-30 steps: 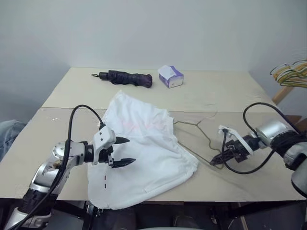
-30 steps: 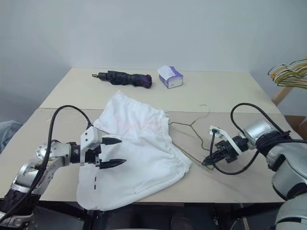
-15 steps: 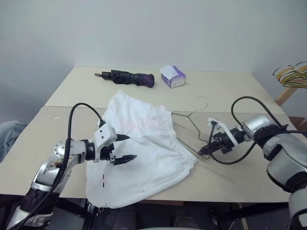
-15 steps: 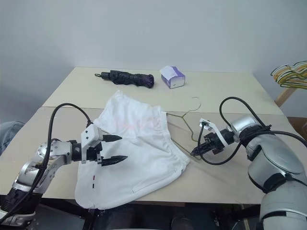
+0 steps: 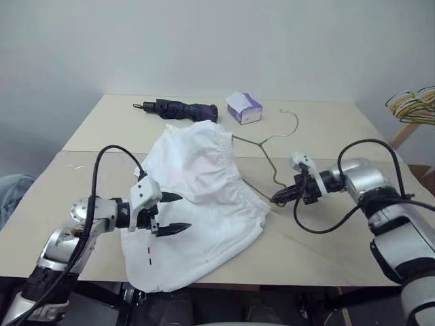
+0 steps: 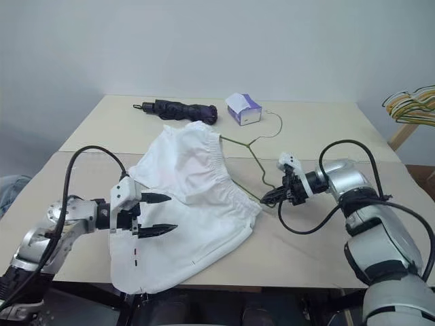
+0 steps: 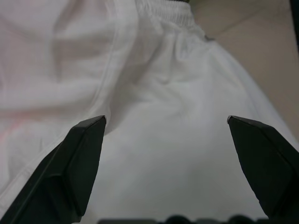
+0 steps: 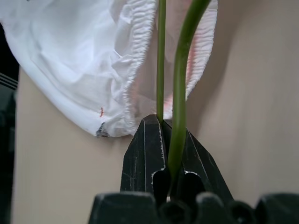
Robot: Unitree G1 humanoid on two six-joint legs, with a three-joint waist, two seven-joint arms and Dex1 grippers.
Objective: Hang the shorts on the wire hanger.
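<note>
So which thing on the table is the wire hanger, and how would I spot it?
Find the beige table, then the white shorts spread in its middle. The wire hanger is the thin olive wire sticking out of the shorts' right side, its corner pinched in the right gripper. Unlike the coloured hangers beyond the table, it's single and bare.

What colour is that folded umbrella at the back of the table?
The umbrella is dark purple, almost black; clearest in the left eye view.

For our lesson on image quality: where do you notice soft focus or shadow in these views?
Right wrist view: the wire hanger looks soft close up. Left wrist view: the left gripper fingertips blur. Eye views: even light, faint shadow beside the shorts.
</note>
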